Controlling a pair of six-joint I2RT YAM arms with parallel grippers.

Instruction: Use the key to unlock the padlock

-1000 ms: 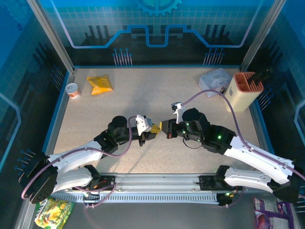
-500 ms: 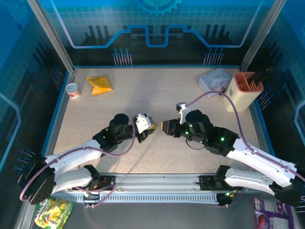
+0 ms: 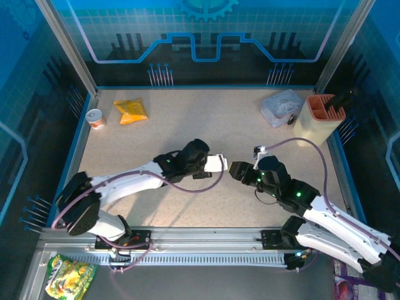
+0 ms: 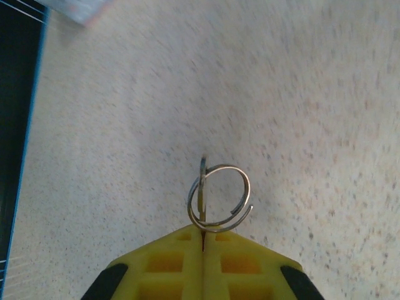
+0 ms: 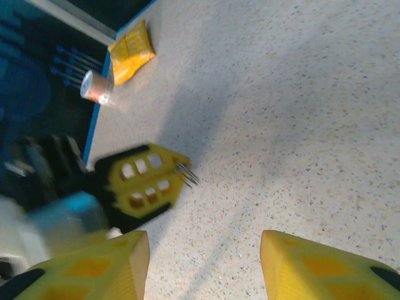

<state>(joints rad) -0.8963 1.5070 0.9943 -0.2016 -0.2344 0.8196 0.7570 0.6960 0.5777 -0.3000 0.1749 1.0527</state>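
Note:
My left gripper [image 4: 204, 230] is shut on the key [image 4: 203, 190]. The key is a thin silvery sliver seen edge-on, sticking out past the yellow fingertips with its wire ring [image 4: 220, 197] hanging on it. In the top view the left gripper [image 3: 223, 165] reaches to the table's middle, almost tip to tip with my right gripper [image 3: 235, 169]. The right gripper [image 5: 205, 240] stands open above bare tabletop with nothing between its fingers. It faces the left gripper's yellow fingers [image 5: 145, 181] and the ring [image 5: 187, 174]. The padlock lies at the back right, between the clear bag and the beige holder.
A yellow packet [image 3: 131, 111] and a small can [image 3: 95, 118] lie at the back left. A crumpled clear bag [image 3: 281, 107] and a beige holder with an orange top [image 3: 320, 116] stand at the back right. Blue rails edge the table.
The right gripper has opened and drawn back to the right. The left arm has stretched to the right, staying shut on the key.

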